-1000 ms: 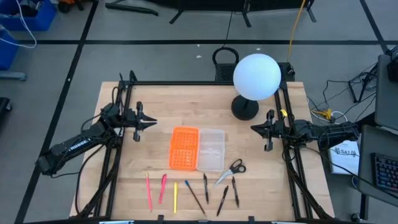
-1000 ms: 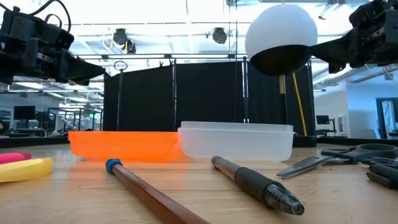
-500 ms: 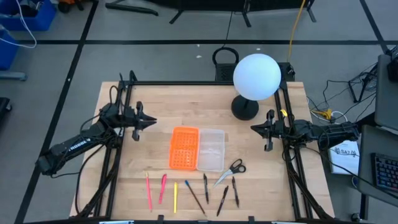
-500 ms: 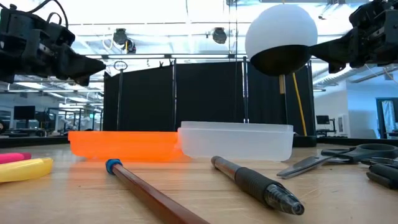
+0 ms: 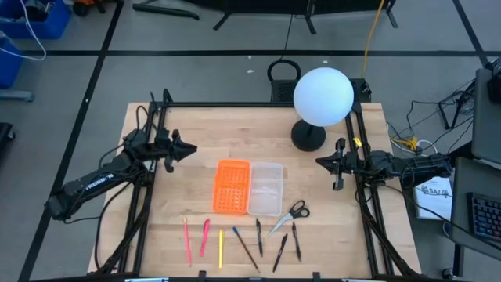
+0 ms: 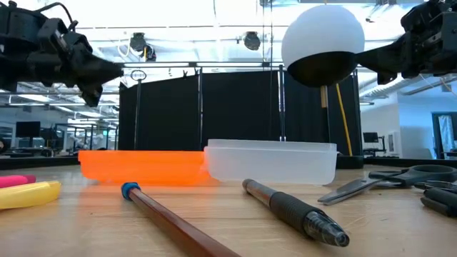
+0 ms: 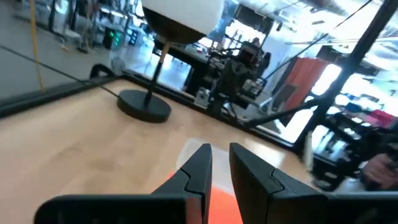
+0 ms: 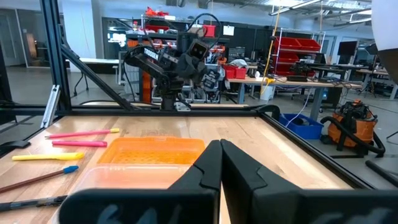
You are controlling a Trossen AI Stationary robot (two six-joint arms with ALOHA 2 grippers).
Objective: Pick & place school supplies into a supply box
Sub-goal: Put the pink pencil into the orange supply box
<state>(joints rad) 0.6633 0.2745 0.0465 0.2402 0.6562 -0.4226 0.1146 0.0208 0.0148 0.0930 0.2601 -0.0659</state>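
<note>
The supply box lies open in the middle of the table: an orange perforated lid [image 5: 232, 186] joined to a clear tray [image 5: 266, 188], both flat on the wood. Along the near edge lie two pink pens [image 5: 187, 240], a yellow one [image 5: 221, 247], a pencil [image 5: 245, 247], several dark pens [image 5: 279, 252] and black-handled scissors [image 5: 291, 215]. My left gripper [image 5: 192, 149] hovers left of the box, its fingers a narrow gap apart [image 7: 219, 155]. My right gripper [image 5: 319, 161] hovers right of the box, shut [image 8: 219, 149]. Both are high above the table [image 6: 118, 70] [image 6: 360, 56].
A white globe lamp [image 5: 322, 95] stands on a black base [image 5: 308, 137] at the far right of the table, close to my right gripper. Black frame rails run along the table's left, right and far edges. Bare wood lies between box and pens.
My left gripper has turned about its wrist and risen a little, staying high above the table. The box and supplies lie as before.
</note>
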